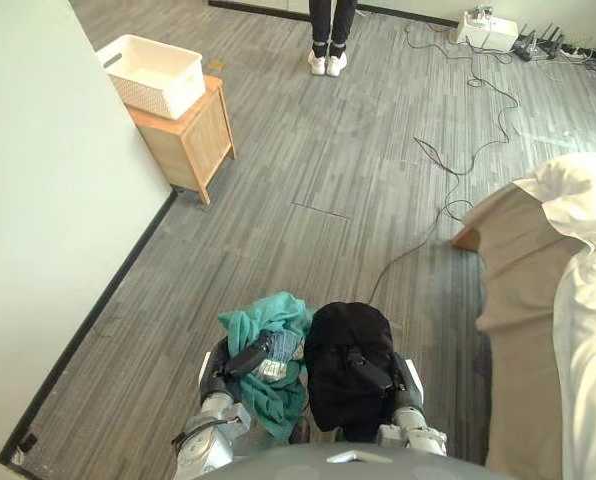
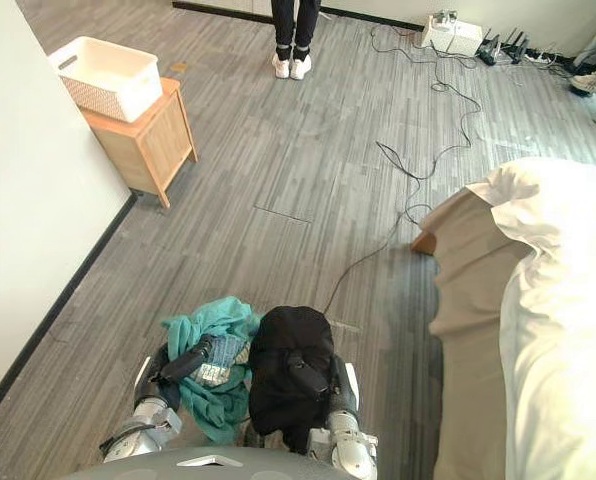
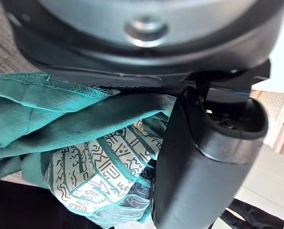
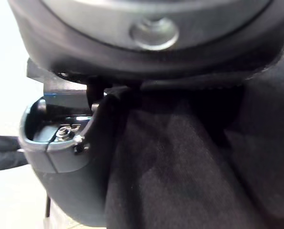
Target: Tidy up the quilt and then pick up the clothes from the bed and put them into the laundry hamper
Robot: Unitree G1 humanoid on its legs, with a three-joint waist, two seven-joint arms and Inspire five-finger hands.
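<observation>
Teal garment [image 1: 268, 318], bottom centre, bunched in L hand [image 1: 246, 358], thumb & fingers clamped on it. Beside it we see black garment [image 1: 348, 330] w/ R hand [image 1: 366, 368] curled into it. Right edge: bed [image 1: 518, 280], white quilt [image 1: 588, 300]. Upper left: white hamper [image 1: 153, 75] on wooden cabinet [image 1: 188, 140]. Person [image 1: 330, 30] top centre.

The hamper [image 1: 160, 96] sits on a cabinet [image 1: 190, 146] far left; the bed [image 1: 523, 285] lies right, a person [image 1: 331, 22] ahead.

Bright even daylight, seemingly; soft shadows.
</observation>
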